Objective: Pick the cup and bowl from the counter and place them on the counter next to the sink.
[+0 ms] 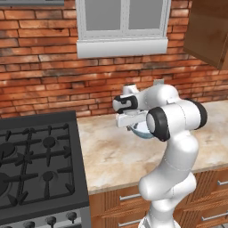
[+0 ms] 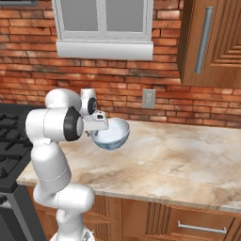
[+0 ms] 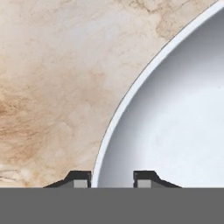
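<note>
You see the wide round bowl, white inside and light blue outside, resting on the beige-and-brown marbled stone counter, right of the black stove. The two-finger gripper is open around its near rim.

I stand in a home kitchen: a beige-and-brown marbled stone counter on wooden cabinet fronts, a black gas stove with burner grates, red brick wall, probably a white-framed window.
</note>
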Robot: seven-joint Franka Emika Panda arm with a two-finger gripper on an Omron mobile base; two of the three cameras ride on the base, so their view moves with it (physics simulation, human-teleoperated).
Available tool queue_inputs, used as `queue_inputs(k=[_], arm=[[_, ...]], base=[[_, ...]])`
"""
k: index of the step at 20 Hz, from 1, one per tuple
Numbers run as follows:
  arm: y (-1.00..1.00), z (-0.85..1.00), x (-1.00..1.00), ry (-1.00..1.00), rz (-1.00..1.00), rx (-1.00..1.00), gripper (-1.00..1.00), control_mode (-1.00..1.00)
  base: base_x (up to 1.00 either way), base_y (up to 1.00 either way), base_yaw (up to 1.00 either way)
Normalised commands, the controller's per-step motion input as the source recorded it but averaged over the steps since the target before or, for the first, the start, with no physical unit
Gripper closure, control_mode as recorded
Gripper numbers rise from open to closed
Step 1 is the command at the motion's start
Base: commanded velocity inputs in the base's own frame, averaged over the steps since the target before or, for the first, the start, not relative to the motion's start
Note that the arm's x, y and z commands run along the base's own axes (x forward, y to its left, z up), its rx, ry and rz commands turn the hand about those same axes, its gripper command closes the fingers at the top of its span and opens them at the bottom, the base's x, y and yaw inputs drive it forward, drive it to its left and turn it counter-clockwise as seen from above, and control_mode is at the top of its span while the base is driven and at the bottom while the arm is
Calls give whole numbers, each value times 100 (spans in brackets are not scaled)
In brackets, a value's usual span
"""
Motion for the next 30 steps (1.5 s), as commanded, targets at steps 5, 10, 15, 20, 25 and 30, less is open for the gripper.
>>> queue_inputs(k=[5,10,15,20,25,30], arm=[[0,0,-2,0,0,1,100,-100],[0,9,0,0,0,0,100,-100],[0,37,-13,-4,0,3,100,-100],[0,30,-3,0,2,1,100,-100],[0,10,-22,0,3,0,100,-100],[0,0,-34,0,3,-5,100,-100]], base=[[0,0,0],[0,0,0],[0,0,0],[0,0,0],[0,0,0],[0,0,0]])
